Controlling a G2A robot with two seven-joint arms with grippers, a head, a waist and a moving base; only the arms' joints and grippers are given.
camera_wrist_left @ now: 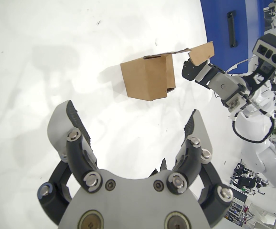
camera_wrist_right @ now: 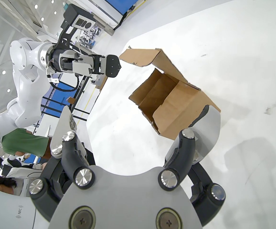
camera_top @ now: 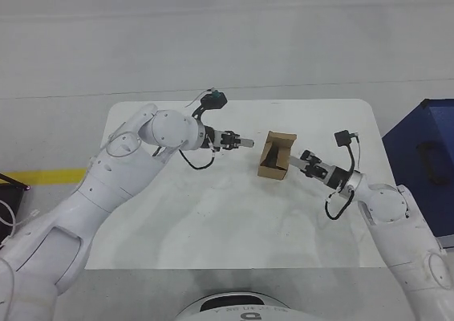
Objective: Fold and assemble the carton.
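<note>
Carton [camera_top: 277, 155] sits on the white table [camera_top: 211, 217], a bit toward the right arm's side, with its top flaps open. Left gripper [camera_wrist_left: 131, 116] hangs near it, spread wide and empty. Right gripper [camera_wrist_right: 135, 110] is wide open too, with one finger [camera_wrist_right: 206, 120] maybe touching the carton's wall; hard to tell.

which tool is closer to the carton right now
Right. The right tool is close up at the carton's open end; contact cannot be told. The left tool is off the opposite, closed side, with a clear gap between them.
</note>
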